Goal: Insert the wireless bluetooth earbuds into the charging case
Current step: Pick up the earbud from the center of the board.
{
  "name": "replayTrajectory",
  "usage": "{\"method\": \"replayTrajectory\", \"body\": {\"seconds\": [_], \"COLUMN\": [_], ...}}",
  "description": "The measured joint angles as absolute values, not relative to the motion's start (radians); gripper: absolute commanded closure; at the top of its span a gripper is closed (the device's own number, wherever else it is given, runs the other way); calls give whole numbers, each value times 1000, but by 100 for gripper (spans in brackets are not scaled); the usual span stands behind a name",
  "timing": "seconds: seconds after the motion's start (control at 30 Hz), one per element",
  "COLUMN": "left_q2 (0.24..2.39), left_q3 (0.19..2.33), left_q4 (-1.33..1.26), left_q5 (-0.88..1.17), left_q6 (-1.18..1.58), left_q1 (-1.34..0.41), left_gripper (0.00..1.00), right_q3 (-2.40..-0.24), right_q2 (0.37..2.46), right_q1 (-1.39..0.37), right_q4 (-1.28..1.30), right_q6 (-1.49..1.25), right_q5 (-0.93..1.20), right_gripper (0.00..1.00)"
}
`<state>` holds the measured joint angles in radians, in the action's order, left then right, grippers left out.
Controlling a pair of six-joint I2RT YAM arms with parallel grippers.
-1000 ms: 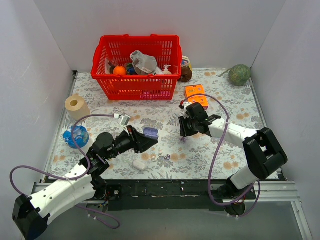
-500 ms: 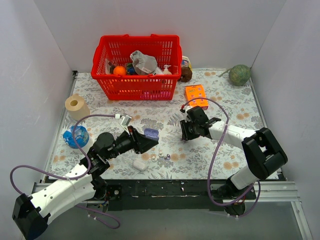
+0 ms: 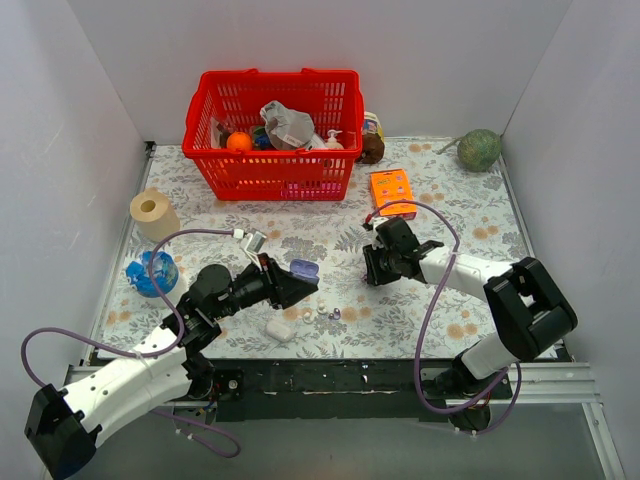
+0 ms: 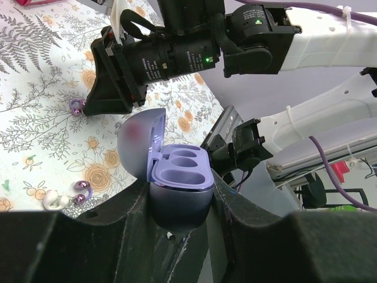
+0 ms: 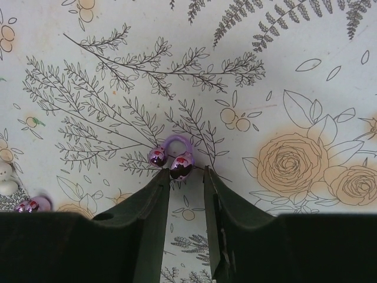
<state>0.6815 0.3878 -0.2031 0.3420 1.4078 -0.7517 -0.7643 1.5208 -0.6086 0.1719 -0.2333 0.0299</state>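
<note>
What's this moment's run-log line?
left pincer: shut on open, empty charging case | right pincer: open at earbud

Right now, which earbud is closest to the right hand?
The earbud lying right at the tips of the right hand; the other earbud sits well off to the side, beside a small white piece.

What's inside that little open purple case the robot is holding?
The charging case shows two sockets, both empty. The left gripper hides its lower sides.
</note>
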Motion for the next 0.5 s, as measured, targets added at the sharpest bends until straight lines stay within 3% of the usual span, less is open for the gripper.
{"method": "replayTrajectory", "body": {"seconds": [0.17, 0.5], "left_q2": [690, 686], "left_q3": [388, 385], "left_q4": [-204, -210], "left_q5": [347, 349], "left_q6": [1411, 1414], "left_q1": [-752, -752], "left_gripper": [98, 98], "right_q3": [-755, -796], "right_q2": [1501, 1552], "right_q1": [-609, -609], "right_q4": [168, 184], "right_q6": [-237, -242], "right_q5": [30, 30], "right_gripper": [62, 71]}}
